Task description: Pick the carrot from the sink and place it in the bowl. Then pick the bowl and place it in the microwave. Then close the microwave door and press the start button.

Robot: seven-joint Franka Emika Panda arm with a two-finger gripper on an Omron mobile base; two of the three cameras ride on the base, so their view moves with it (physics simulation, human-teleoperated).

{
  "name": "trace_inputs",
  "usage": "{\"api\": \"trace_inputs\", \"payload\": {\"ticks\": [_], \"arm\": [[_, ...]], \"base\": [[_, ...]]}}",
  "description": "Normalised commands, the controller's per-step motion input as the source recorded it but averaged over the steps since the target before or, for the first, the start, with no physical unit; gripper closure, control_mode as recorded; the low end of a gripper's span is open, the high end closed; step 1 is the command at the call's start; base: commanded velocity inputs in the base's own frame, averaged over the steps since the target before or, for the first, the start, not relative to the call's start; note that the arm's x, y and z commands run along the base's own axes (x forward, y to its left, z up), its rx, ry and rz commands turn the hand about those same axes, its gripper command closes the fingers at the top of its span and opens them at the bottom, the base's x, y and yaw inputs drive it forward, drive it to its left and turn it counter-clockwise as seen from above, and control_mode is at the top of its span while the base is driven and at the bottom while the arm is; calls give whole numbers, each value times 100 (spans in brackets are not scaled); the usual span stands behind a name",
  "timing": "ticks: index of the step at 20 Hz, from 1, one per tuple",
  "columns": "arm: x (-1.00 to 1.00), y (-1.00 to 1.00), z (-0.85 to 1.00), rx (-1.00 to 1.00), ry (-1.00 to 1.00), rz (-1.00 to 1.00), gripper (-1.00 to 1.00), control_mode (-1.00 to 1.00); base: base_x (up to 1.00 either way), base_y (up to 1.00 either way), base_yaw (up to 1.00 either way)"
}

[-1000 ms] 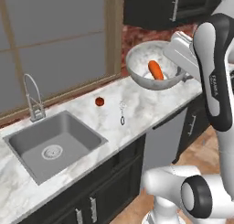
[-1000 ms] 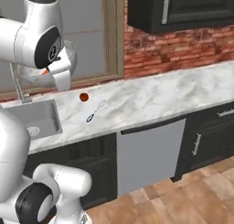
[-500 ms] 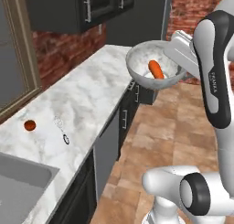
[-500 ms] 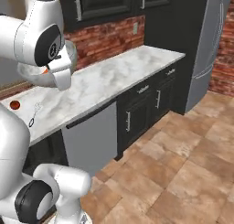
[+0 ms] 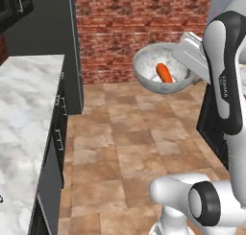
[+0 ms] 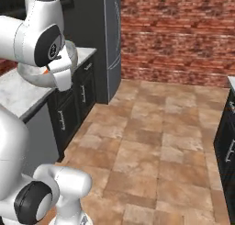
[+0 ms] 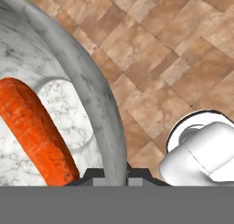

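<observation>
stubby orange carrot (image 5: 164,72) lay inside the mottled grey-white stone bowl (image 5: 149,68), gripper (image 7: 115,173) jaws clamped on its rim. remaining, likely: microwave placement, door, start button.

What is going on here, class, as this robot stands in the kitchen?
The white arm's end effector is clamped on the rim of the round, mottled grey-white stone bowl, carrying it in the air above the brown tiled floor. The stubby orange carrot lies inside the bowl. The marble counter is off to the arm's left.
</observation>
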Motion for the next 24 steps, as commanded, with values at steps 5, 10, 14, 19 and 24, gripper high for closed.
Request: {"api": "trace_inputs", "payload": {"ticks": [5, 10, 14, 19, 24], "arm": [[0, 0, 0, 0, 0, 0, 100, 100], [0, 0, 0, 0, 0, 0, 100, 100], [0, 0, 0, 0, 0, 0, 100, 100], [0, 0, 0, 0, 0, 0, 100, 100], [0, 0, 0, 0, 0, 0, 100, 100]], "base": [[-4, -43, -72], [-2, -46, -72], [0, -40, -75], [0, -36, -78], [0, -33, -81]]}}
